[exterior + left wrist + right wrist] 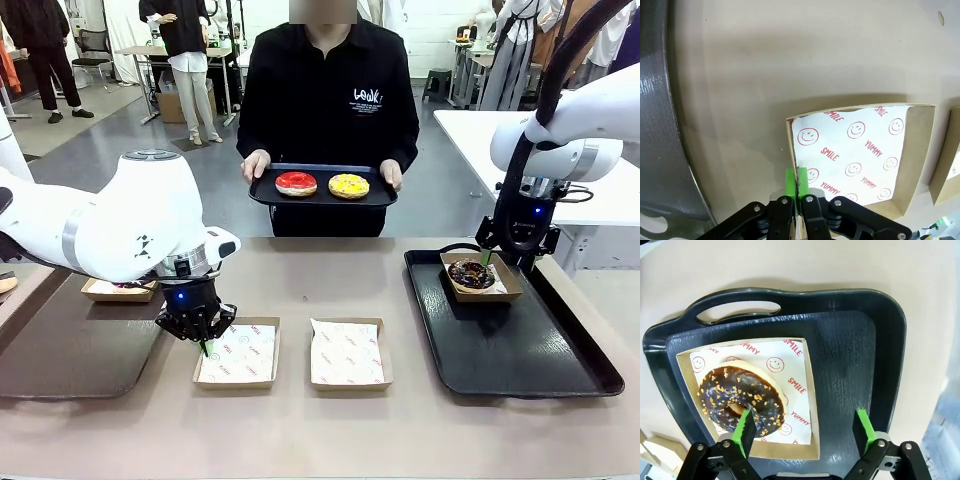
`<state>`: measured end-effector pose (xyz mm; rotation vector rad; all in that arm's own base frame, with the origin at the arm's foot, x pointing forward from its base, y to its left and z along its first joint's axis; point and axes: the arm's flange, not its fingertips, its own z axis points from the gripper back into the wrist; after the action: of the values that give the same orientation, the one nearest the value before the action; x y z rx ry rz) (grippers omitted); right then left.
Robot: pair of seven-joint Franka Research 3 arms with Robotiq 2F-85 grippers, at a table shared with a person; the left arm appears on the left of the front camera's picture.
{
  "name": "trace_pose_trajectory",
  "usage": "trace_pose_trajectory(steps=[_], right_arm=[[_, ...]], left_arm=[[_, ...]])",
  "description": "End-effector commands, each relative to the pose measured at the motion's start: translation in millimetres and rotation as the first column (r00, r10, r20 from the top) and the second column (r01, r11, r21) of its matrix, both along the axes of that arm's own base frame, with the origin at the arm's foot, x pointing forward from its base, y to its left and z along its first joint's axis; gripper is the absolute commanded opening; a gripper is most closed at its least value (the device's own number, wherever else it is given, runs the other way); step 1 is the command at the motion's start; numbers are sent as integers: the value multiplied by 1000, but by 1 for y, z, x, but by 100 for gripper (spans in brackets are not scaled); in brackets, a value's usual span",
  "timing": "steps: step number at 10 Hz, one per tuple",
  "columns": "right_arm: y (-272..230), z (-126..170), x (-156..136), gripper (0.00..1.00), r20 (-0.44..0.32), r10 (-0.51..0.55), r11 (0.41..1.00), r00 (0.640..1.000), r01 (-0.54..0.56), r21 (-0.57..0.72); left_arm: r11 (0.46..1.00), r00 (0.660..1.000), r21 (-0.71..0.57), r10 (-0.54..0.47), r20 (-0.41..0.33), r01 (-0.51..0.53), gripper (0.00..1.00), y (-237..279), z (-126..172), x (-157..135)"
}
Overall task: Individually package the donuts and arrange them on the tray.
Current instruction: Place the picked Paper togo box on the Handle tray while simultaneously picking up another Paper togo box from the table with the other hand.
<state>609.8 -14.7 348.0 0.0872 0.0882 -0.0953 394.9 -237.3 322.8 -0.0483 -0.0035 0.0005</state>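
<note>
Tool status: your left tool [205,340] stands at the near left of the tabletop [320,430]. Its green pads [790,181] are pinched together on the left wall of a shallow brown cardboard carton lined with smiley-print paper [238,352]. A second matching carton [347,353] lies just to its right, apart from it. Your right tool [804,432] hangs wide open, gripping nothing, above the large black plastic tray [560,360] on the right. Below it a chocolate ring donut with pale sprinkles [741,400] sits in a third lined carton [811,405] at that tray's far left corner. One finger stands over the donut's edge, the other over bare tray. At the far side a person's hands [256,165] hold a small black tray [320,200]. It carries a red-glazed ring donut [296,183] on the left and a yellow-glazed ring donut [349,186] on the right.
</note>
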Motion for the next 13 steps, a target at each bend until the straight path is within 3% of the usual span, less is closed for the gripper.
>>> trace_pose_trajectory(steps=[1,2,3,4,5,6,9,13], right_arm=[[-2,3,-2,100,-3,-12,999,1000,13,33],[-2,9,-9,100,1,-16,998,1000,16,65],[-4,21,-24,100,-9,-8,991,1000,9,137],[-9,38,-47,100,-52,-2,972,999,14,235],[-21,59,-79,100,-36,26,939,999,-12,343],[-39,79,-109,100,36,39,904,999,-50,425],[-119,127,-190,100,193,-75,762,978,-68,644],[-195,116,-261,100,306,-233,577,923,-123,808]], left_arm=[[1000,1000,-17,-10,-10,10,0,2,2,3],[1000,1000,-9,-14,-4,13,0,2,3,4],[997,996,-35,-69,-52,67,0,0,12,8],[996,996,-59,-73,-52,70,0,1,27,17],[994,995,-77,-84,-51,80,0,4,44,31],[993,995,-85,-88,-48,84,0,6,57,44],[993,995,-66,-96,5,96,0,0,102,82],[994,994,-25,-107,39,108,0,-15,144,130]])
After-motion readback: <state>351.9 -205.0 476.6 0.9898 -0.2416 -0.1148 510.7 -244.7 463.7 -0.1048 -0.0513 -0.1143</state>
